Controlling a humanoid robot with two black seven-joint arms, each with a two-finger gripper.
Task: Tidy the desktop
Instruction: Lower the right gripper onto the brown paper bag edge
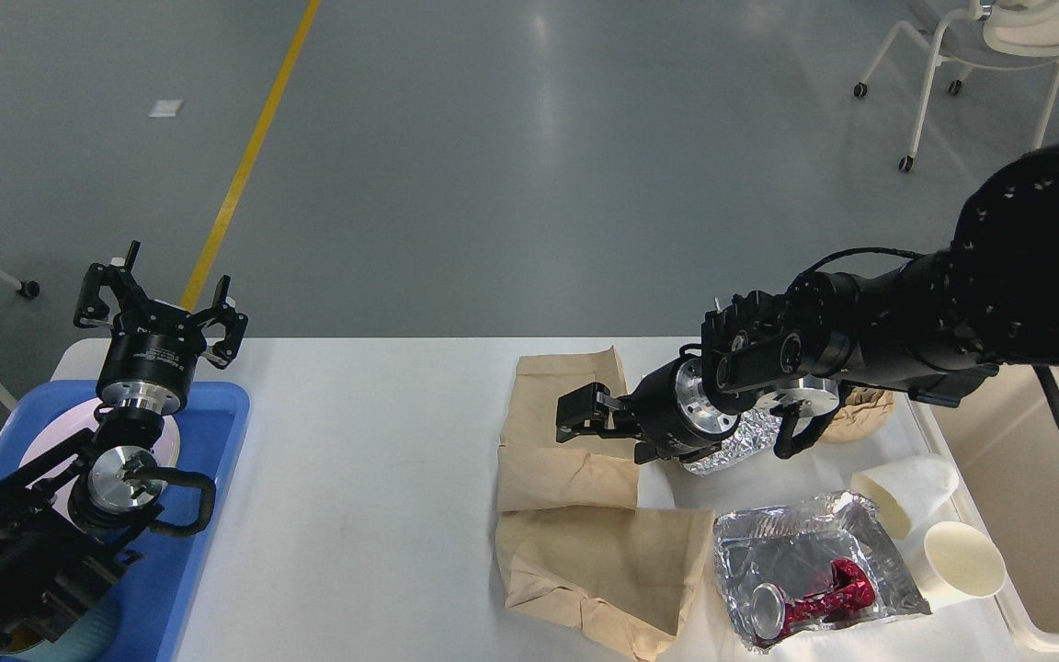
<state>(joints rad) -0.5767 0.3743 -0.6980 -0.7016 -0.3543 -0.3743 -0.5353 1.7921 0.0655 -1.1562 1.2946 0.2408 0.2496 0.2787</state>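
The white desktop [373,515] holds litter on its right half. A folded brown paper bag [566,478] lies mid-table, and a second one [612,570] lies in front of it. My right gripper [575,418] hovers low over the folded bag's upper part, its fingers slightly apart and holding nothing. Crumpled foil [755,437] lies under my right wrist. A foil tray [870,542] holds a crushed red can [814,598]. My left gripper [157,308] is open and empty, raised above the blue tray [212,515].
A cream bin [1044,524] stands at the table's right edge. Beside it are a tipped paper cup [906,483], an upright paper cup [962,561] and a crumpled brown paper wad [865,409]. A white plate [47,446] lies in the blue tray. A chair [989,46] stands far right.
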